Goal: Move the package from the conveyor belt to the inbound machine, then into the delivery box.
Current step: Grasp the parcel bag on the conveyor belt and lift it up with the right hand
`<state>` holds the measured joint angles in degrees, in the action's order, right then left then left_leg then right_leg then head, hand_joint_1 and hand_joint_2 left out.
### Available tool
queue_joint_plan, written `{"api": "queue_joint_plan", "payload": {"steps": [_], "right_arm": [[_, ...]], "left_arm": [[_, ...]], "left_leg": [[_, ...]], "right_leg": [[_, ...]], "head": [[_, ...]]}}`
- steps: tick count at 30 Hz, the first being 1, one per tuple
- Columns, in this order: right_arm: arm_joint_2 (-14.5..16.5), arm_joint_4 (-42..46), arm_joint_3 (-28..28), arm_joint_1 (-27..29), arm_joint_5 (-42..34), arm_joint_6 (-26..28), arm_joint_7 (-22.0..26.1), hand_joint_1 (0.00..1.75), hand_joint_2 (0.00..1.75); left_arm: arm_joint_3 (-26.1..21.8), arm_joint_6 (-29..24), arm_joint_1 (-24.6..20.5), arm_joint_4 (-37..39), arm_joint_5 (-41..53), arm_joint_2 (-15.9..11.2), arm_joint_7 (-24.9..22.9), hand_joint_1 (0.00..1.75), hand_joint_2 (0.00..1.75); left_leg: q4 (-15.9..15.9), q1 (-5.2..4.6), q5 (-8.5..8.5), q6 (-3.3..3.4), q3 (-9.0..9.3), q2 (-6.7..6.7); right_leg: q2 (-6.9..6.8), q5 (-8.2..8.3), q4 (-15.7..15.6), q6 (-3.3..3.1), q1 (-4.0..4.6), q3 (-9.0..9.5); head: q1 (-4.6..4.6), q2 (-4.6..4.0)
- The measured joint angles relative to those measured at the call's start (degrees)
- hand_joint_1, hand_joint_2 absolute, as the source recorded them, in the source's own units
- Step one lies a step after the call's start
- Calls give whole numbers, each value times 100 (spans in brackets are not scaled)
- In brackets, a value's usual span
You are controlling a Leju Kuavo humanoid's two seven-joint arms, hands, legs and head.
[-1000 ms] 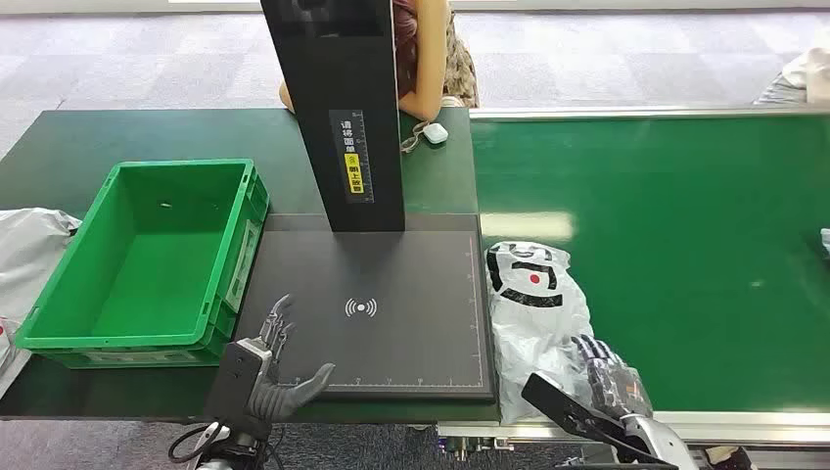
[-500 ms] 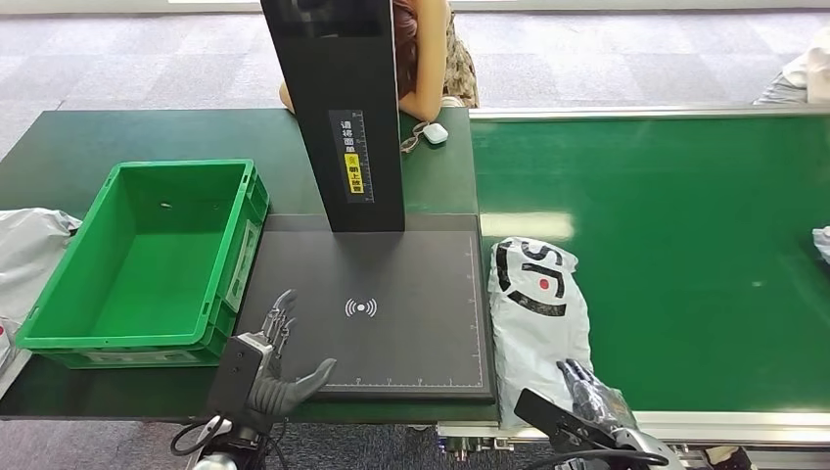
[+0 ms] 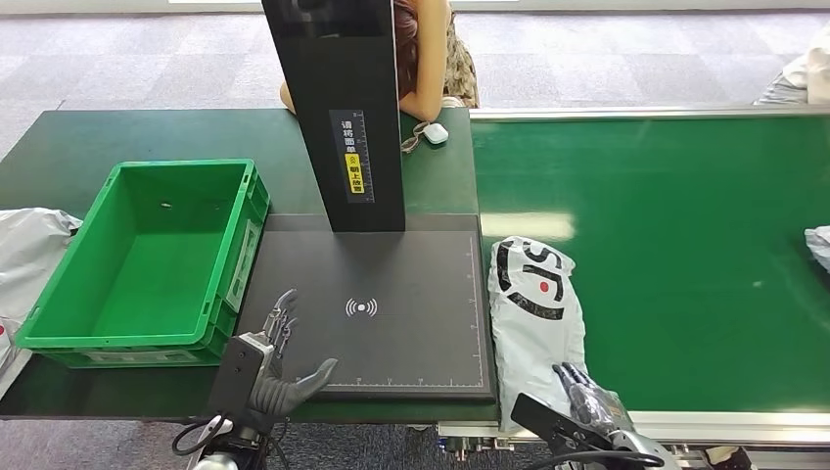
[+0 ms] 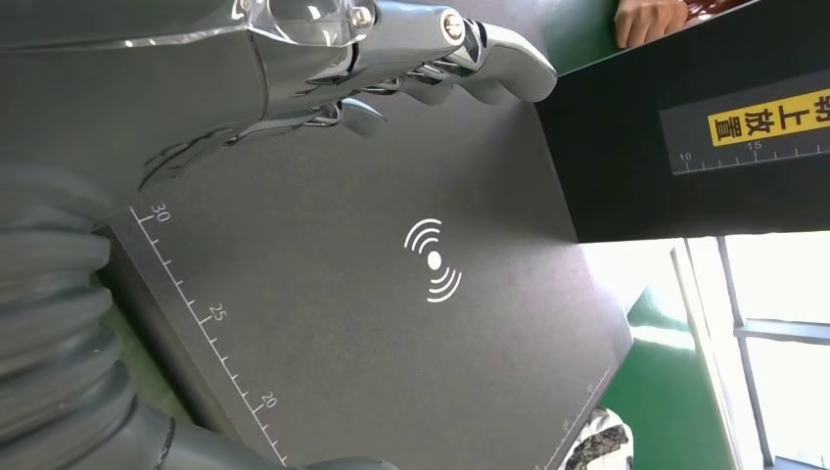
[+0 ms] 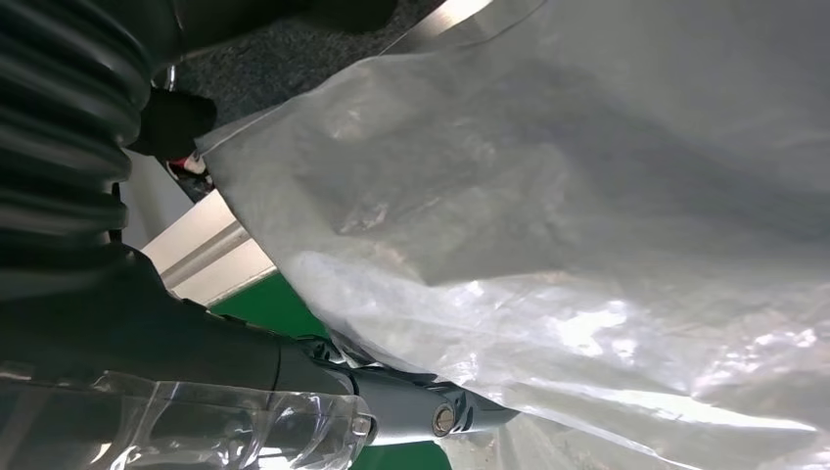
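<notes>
package (image 3: 533, 308) now lies stretched along belt's (image 3: 685, 245) left edge | right hand (image 3: 587, 397) at its near end, grasp unclear | left hand (image 3: 274, 362) open, empty | pickup pending

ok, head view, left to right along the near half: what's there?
grey bag → green crate → left hand → scanner platform → white package → green conveyor belt
</notes>
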<state>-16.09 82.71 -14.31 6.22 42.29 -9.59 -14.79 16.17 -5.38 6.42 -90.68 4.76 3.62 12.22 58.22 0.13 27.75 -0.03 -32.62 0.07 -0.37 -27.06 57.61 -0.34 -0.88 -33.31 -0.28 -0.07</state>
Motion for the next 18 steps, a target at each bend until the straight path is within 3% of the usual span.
{"api": "queue_joint_plan", "payload": {"steps": [9, 18], "right_arm": [[-9, 63, -26, 5, 57, 311, 0, 175, 175], [70, 41, -39, 42, 338, 1271, 407, 175, 175]], "left_arm": [[42, -4, 4, 0, 0, -2, -7, 0, 175], [46, -122, 27, 0, -15, -2, -7, 0, 175]], "left_leg": [[0, 0, 0, 0, 2, 0], [-2, 1, 0, 0, -1, 0]], "right_leg": [[0, 0, 0, 0, 1, 2], [0, -1, 1, -1, 1, 0]], "head": [[0, 0], [1, 0]]}}
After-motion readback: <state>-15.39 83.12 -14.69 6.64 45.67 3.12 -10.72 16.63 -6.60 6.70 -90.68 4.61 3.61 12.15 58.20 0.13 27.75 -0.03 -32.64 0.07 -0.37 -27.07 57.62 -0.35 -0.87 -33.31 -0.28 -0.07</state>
